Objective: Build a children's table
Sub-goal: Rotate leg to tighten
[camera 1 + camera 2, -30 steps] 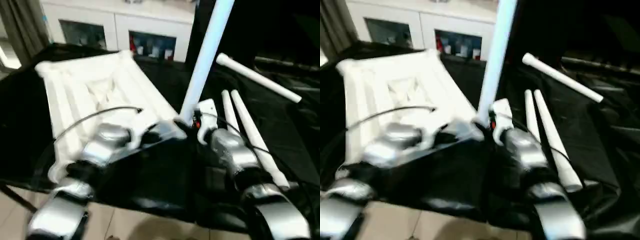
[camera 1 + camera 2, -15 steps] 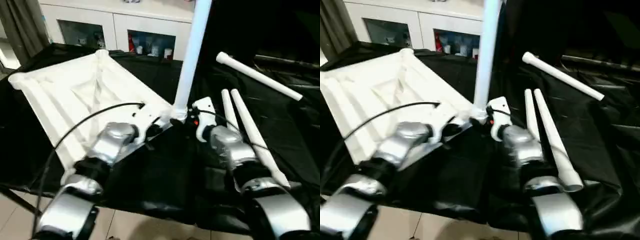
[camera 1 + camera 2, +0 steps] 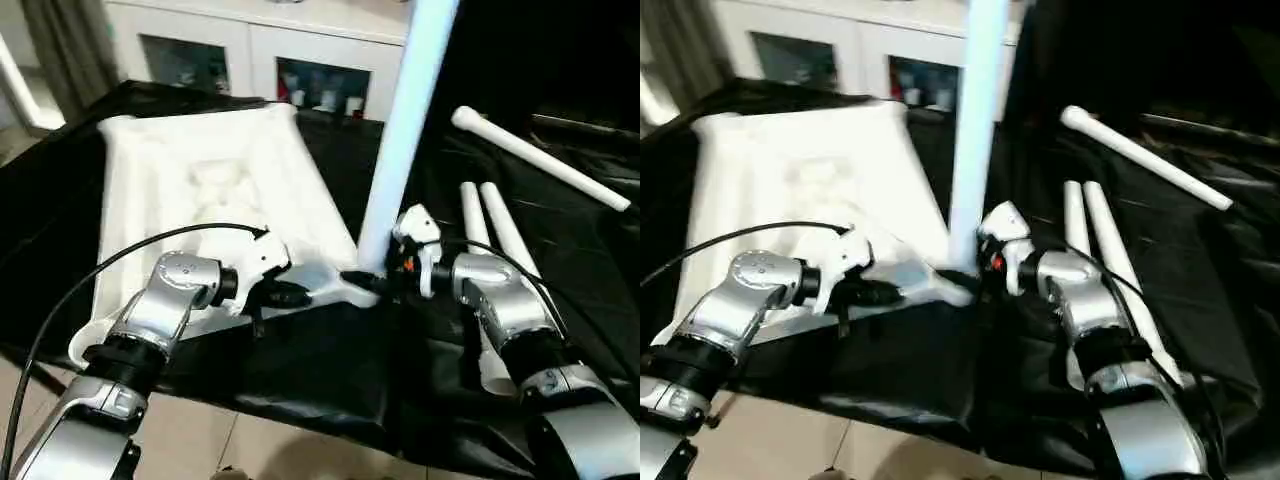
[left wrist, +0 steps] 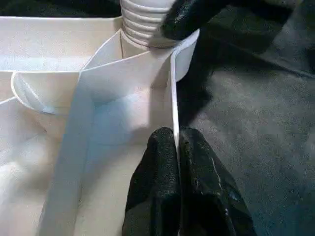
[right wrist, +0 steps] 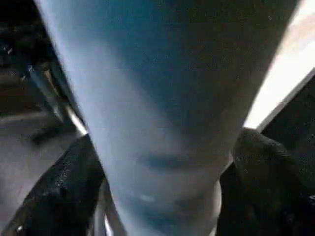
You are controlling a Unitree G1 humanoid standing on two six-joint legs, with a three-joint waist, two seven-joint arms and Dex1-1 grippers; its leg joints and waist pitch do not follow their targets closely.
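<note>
White plastic tabletop: lies underside up on the black-draped counter, left of centre, its near right corner socket at the counter's middle.
Upright leg: stands in that corner socket, threaded end showing at the socket mouth in the left wrist view; whether it is fully screwed home I cannot tell.
Loose legs: two lie side by side to the right, near the right forearm; a third lies farther back, well apart from them.
Left claw: closed on the tabletop's thin raised rim, just beside the socket, one finger each side of the wall.
Right claw: spread wide around the base of the upright leg, fingers flanking it; the gap either side suggests a loose hold or none.
Risk: with that claw slack, a part-threaded leg could lean and cross-thread or tip toward the far cabinet; a tug from the left claw on the thin rim could slide the tabletop and unseat the leg.
Change from a second ago: the right claw has opened wider, both wrists have turned, and the tabletop now lies squarer to the counter edge, though the camera has shifted too.
</note>
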